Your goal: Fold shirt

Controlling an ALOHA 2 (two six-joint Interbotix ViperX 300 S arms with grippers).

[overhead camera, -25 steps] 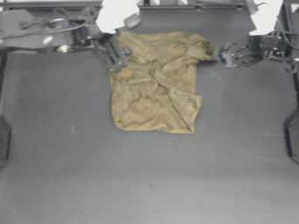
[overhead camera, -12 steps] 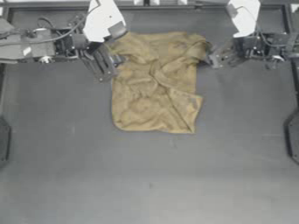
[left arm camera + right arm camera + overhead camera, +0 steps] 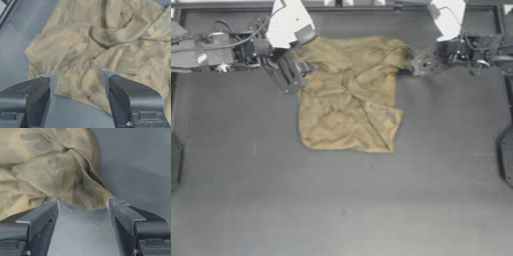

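Note:
The tan shirt (image 3: pixel 348 95) lies crumpled and roughly flat at the back middle of the table, creased all over, with blotchy folds (image 3: pixel 110 37) and a bunched corner (image 3: pixel 83 190). My left gripper (image 3: pixel 291 75) is at the shirt's left edge near the top. It is open, and in the left wrist view the cloth's edge lies between the spread jaws of that gripper (image 3: pixel 78 77). My right gripper (image 3: pixel 415 62) is at the shirt's upper right corner. It is open too, and the right wrist view shows the corner's tip between this gripper's fingertips.
A metal rail (image 3: pixel 371 6) runs along the back edge just behind the shirt. Dark pads sit at the table's left edge (image 3: pixel 174 165) and right edge (image 3: pixel 507 160). Bare dark table (image 3: pixel 345 200) stretches in front of the shirt.
The right gripper has moved left, closing in on the shirt's upper right corner. The left gripper has slid slightly forward along the left edge. The shirt has not moved.

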